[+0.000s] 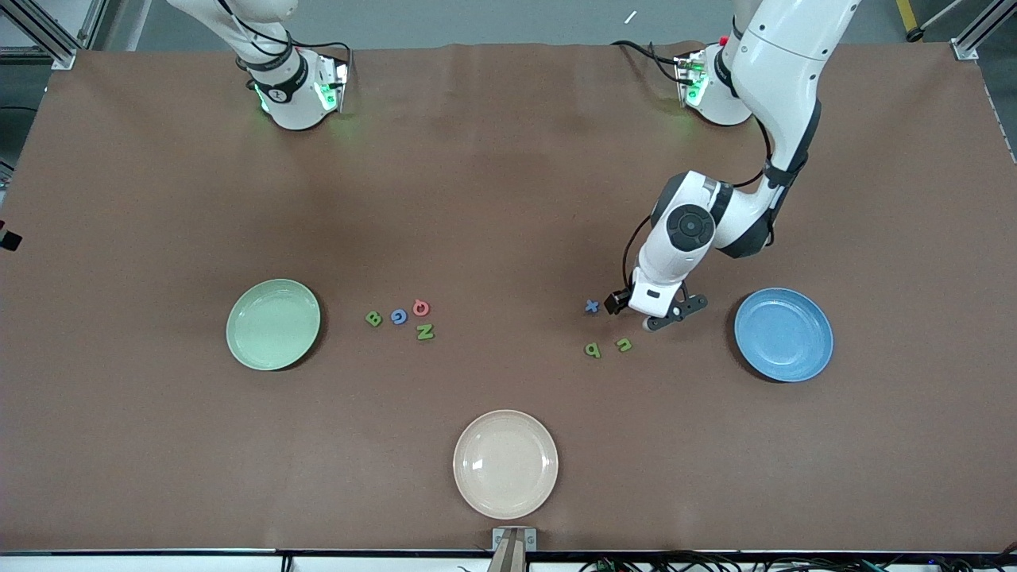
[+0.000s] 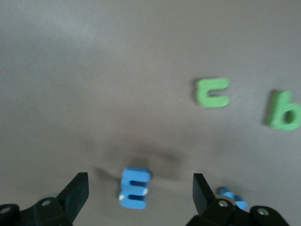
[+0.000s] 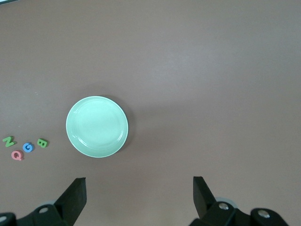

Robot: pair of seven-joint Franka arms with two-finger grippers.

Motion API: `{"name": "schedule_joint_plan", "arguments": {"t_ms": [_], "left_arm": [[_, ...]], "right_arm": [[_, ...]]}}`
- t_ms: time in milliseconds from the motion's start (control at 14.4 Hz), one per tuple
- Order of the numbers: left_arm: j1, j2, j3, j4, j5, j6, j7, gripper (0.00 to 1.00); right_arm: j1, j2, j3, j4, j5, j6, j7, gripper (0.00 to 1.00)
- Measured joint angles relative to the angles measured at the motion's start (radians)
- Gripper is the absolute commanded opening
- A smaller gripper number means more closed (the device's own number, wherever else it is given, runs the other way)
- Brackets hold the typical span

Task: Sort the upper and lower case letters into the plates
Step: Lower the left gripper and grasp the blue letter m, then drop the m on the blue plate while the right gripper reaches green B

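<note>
My left gripper point(image 2: 139, 181) is low over the table, open, with a blue m point(image 2: 135, 187) on the cloth between its fingers, touching neither. The left gripper point(image 1: 663, 314) hides the m in the front view. A blue x point(image 1: 591, 306) and two green lower-case letters point(image 1: 593, 349) point(image 1: 624, 345) lie beside it. Green B point(image 1: 373, 318), blue G point(image 1: 399, 316), red Q point(image 1: 421, 307) and green N point(image 1: 425, 332) cluster near the mint plate point(image 1: 273, 324). The blue plate point(image 1: 783, 334) sits at the left arm's end. My right gripper point(image 3: 138, 197) waits open, high up to one side of the mint plate point(image 3: 97, 126).
A cream-beige plate point(image 1: 505, 464) lies nearest the front camera, midway along the table. All three plates hold nothing. Brown cloth covers the whole table.
</note>
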Motion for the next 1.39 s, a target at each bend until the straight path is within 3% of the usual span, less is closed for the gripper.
{"name": "schedule_joint_plan", "arguments": {"t_ms": [971, 1387], "left_arm": [[-0.009, -0.013, 0.000, -0.029, 0.006, 0.026, 0.000, 0.14], [-0.010, -0.015, 0.002, -0.025, 0.006, 0.025, 0.000, 0.08]], "right_arm": [[-0.002, 0.009, -0.006, 0.000, 0.000, -0.002, 0.000, 1.00], [0.033, 0.030, -0.001, -0.001, 0.001, -0.003, 0.000, 1.00]]}}
